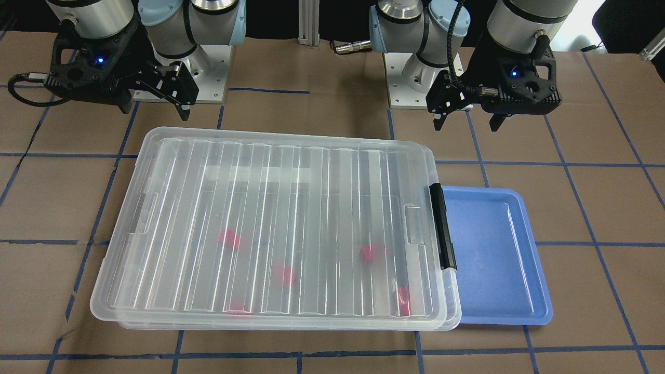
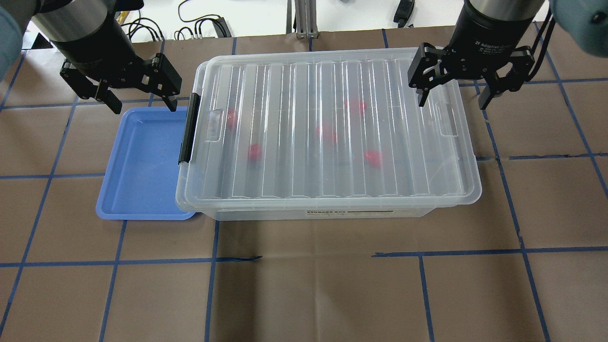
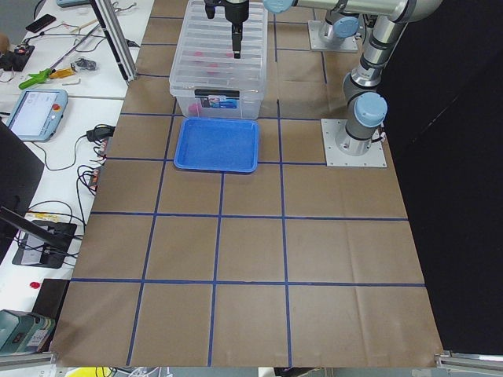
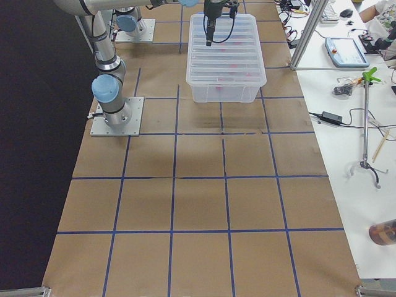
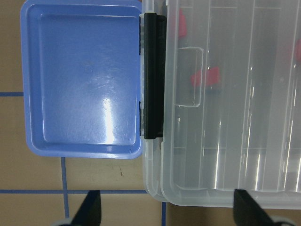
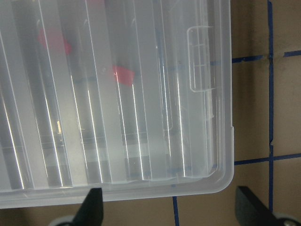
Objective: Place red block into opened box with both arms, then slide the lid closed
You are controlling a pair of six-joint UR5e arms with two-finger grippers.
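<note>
A blue tray [image 2: 142, 161] lies on the table [image 2: 332, 285], touching the box [image 2: 323, 213] at its short end with the black latch [image 2: 188, 128]. Nothing lies in the tray.

The lid [image 2: 332, 128] rests flat on the box and covers almost all of it; only a thin strip of box rim shows at the latch end. Five red blocks [image 2: 254, 151] lie scattered on the box floor, blurred through the ribbed lid.

The left gripper [image 2: 142, 102] hangs above the tray's far edge, just beside the latch. Its fingers [image 5: 91, 209] are spread wide, with nothing between them and touching nothing. The right gripper [image 2: 452, 99] hangs over the lid's other short end, near the far corner and its tab. It is also spread wide, empty, and clear of the lid.
</note>
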